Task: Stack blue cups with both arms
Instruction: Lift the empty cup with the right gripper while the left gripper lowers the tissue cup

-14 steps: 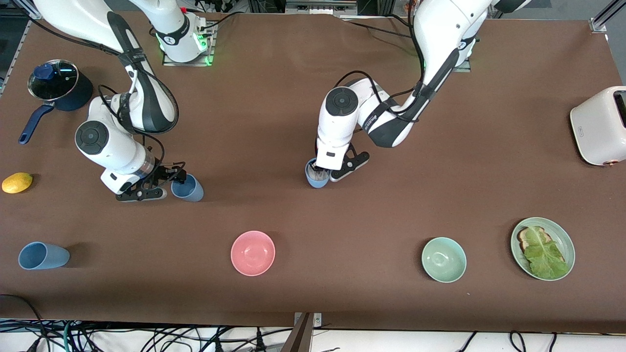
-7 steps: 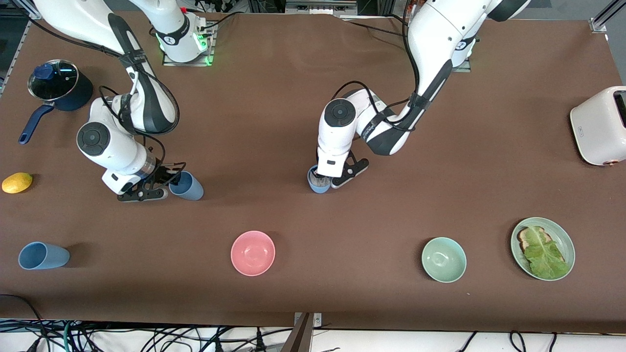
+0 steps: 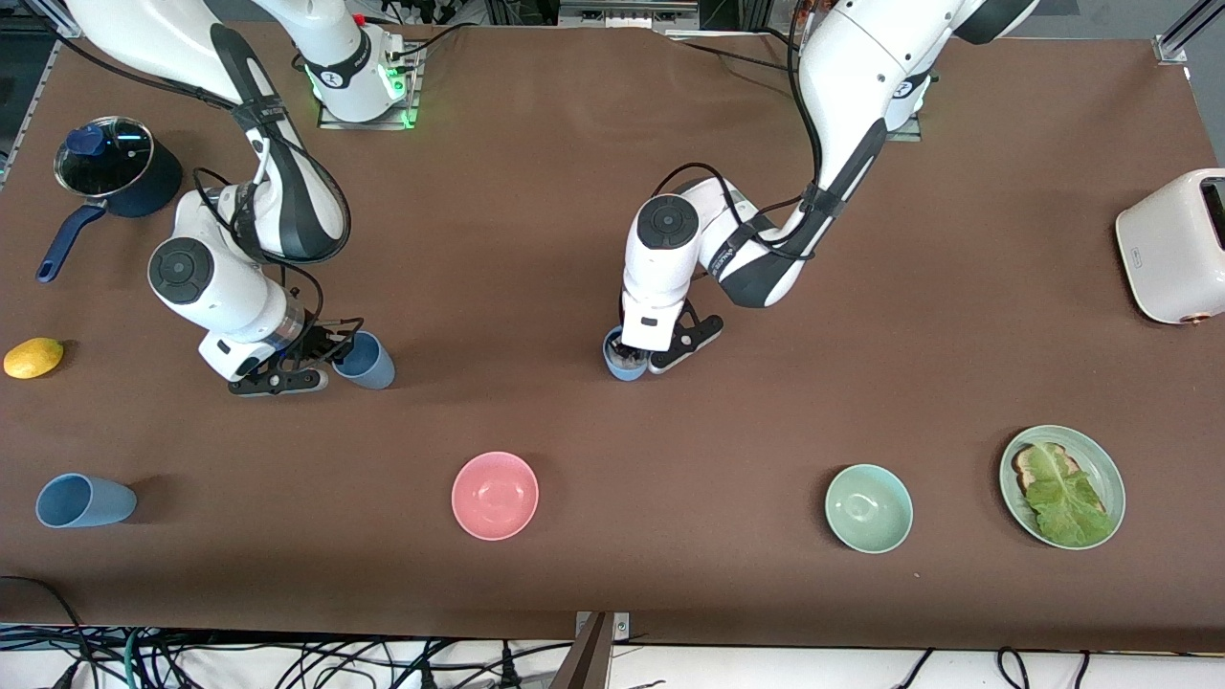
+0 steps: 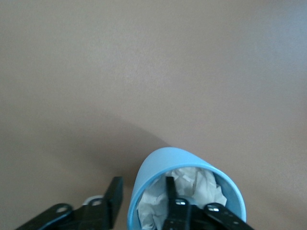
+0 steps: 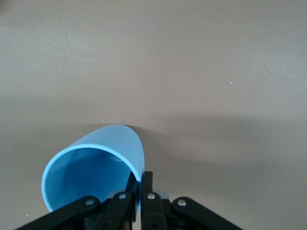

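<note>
Blue cup point(image 3: 368, 361) mid-tabletop toward the right arm's end: right hand point(image 5: 139, 191) pinches its rim, likely to lift for stacking. Left hand point(image 4: 144, 201) straddles the paper-stuffed cup point(image 4: 187, 191) at centre, fingers spread. Third cup point(image 3: 81, 500) lies near the front edge.

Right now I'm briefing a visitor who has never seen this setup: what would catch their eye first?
Both arms are down at blue cups in mid-table. The right gripper is shut on the rim of a cup toward the right arm's end. The left gripper straddles the wall of another cup stuffed with white paper, one finger inside. A third cup lies on its side, nearer the front camera than the lemon.
</note>
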Available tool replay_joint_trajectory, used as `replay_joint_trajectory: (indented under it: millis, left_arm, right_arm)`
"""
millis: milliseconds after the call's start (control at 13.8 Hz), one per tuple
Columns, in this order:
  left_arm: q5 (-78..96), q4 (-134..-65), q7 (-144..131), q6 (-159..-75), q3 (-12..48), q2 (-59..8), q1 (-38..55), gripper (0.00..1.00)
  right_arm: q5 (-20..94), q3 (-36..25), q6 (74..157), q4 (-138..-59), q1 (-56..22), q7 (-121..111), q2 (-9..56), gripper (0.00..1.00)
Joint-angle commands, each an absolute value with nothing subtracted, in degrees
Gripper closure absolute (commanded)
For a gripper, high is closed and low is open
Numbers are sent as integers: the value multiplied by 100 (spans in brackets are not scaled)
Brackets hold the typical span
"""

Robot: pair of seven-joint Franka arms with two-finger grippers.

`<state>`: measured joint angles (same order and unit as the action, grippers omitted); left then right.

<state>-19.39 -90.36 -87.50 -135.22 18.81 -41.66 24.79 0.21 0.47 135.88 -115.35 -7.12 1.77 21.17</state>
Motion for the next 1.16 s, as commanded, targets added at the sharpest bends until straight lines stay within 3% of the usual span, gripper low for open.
replay_joint_trajectory:
  millis: [0,218,509,727,1091]
  left_arm:
    - [-2468,-8895,-8833,-13553,1811,-4236,2575,0]
    - [-2628,-8903,-8833,-13553,1811,-4236,2575,0]
    - [-2619,-8921,-8397,-13535,1811,-4166,2549,0]
    - [-2558,-8973,-7798,-13456,1828,-3947,2496,0]
    - [-2095,-8974,-6692,-12614,1898,-3403,2426,0]
  right_arm:
    - [0,44,13588,-11461,-703,141,2136,100]
    - [-17,44,13483,-11321,-694,97,2136,100]
    - [-17,53,12053,-10408,-712,193,2092,100]
    - [-9,18,11594,-10117,-730,115,1934,100]
    - [35,192,10443,-9423,-747,386,1696,100]
